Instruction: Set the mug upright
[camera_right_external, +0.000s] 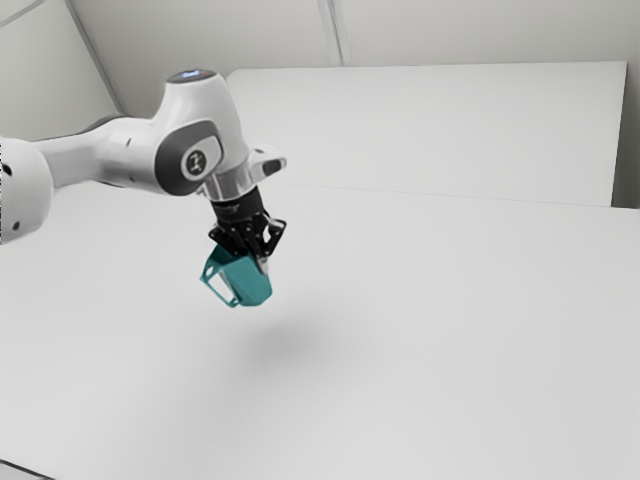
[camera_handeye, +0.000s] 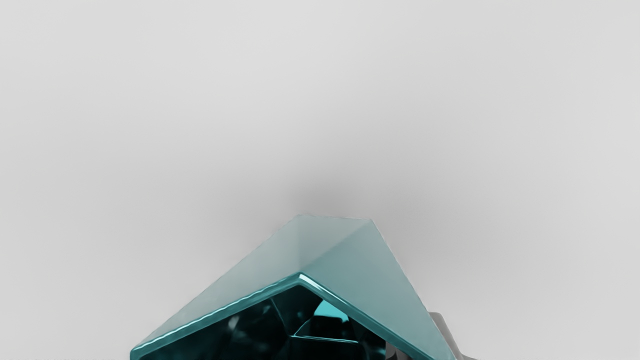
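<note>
In the exterior view my gripper points down over the table, shut on the teal mug. The faceted mug hangs tilted in the air, with its handle toward the exterior view's left. In the wrist view the mug has its open rim toward the camera, and its dark inside shows. One side wall is between the tips of my gripper, one finger inside the mug and the other outside. The mug's far end and part of the rim are hidden.
A soft shadow lies on the white table below the mug. Behind the table's back edge stands a pale panel, toward the exterior view's right. The arm reaches in from the exterior view's left.
</note>
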